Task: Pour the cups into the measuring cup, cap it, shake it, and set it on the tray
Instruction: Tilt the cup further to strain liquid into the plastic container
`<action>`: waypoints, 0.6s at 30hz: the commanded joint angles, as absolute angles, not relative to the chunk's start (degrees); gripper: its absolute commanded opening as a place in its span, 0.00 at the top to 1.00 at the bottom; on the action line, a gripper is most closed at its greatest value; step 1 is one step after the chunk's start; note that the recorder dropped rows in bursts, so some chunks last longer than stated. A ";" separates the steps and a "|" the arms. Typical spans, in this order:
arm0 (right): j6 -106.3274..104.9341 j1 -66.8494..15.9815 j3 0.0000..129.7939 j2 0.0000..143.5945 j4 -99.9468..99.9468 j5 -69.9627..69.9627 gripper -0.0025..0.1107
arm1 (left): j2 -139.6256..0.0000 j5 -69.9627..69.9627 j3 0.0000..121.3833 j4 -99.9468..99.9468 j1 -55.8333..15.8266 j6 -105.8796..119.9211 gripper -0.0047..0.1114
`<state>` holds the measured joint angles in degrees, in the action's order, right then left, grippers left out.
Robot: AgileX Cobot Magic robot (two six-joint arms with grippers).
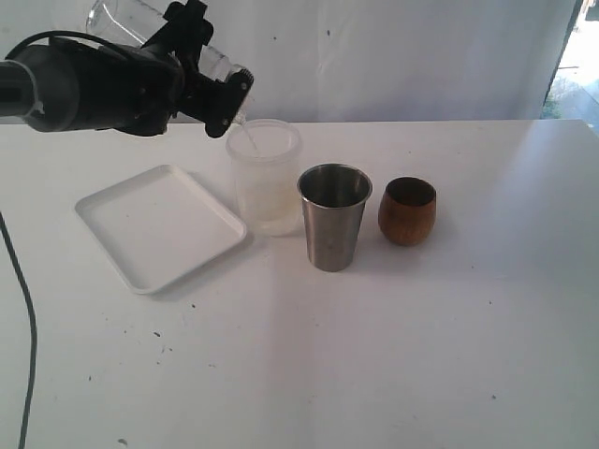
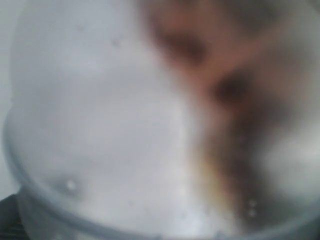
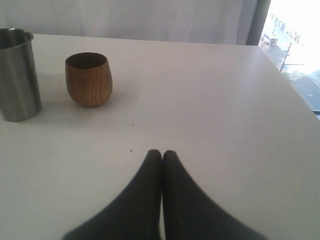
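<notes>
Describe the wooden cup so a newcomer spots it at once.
In the exterior view, start at the white tray. Going right, pass the frosted cylinder and the steel tumbler; the wooden cup is last. It alone is brown and rounded.

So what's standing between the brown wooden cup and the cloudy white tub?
The steel tumbler stands between them, upright, slightly forward of the wooden cup and the frosted tub. The exterior view shows it.
</notes>
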<state>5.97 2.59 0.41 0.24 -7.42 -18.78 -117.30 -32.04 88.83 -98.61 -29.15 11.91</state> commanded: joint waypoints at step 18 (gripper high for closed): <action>6.29 2.38 0.00 0.00 -7.31 -18.18 0.98 | -116.08 -31.65 89.42 -99.95 -30.61 15.31 0.96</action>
<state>5.97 2.59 0.41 0.24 -7.42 -18.78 -117.30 -30.23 88.83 -98.68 -30.50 14.32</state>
